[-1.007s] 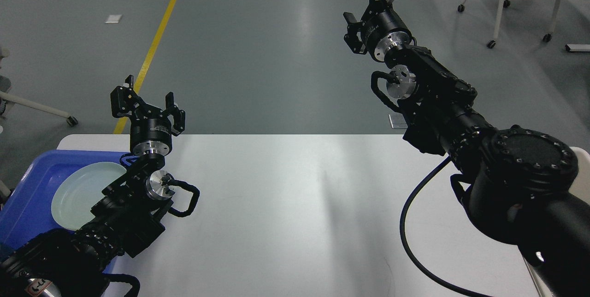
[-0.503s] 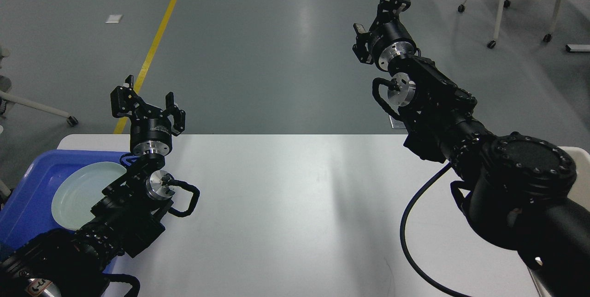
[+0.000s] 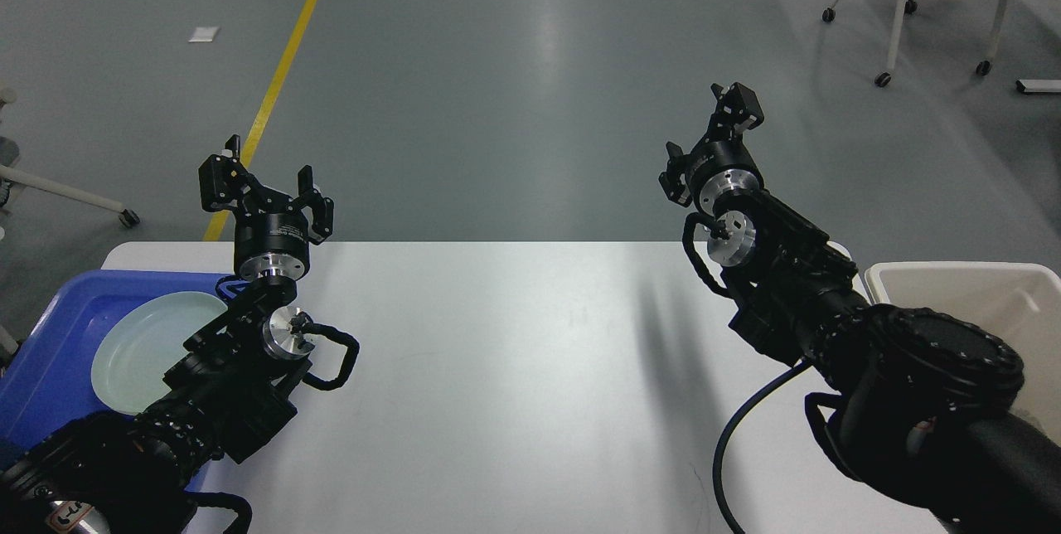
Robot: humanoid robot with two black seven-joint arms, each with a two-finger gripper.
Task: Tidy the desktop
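Grey polished floor with a yellow line (image 3: 282, 70) runs behind the white matte desk (image 3: 514, 368), which fills the lower view, wide, with rounded corners. At its left edge sits a blue plastic tray (image 3: 50, 351) holding a pale, glossy round plate (image 3: 141, 347). Above the tray's far corner hangs the left tool (image 3: 264, 186), fingers spread wide and holding nothing, pointing away over the desk's far edge. The desk's middle shows only soft reflections and shadow; no loose item is visible on it. Further right, the right tool (image 3: 711, 152) is raised past the far edge, its fingers spread wide; nothing shows in it. A cream bin (image 3: 961, 285) stands at the right edge, beside that arm. Judging by this, tidying looks finished: tray nearer the left arm, bin nearer the right.
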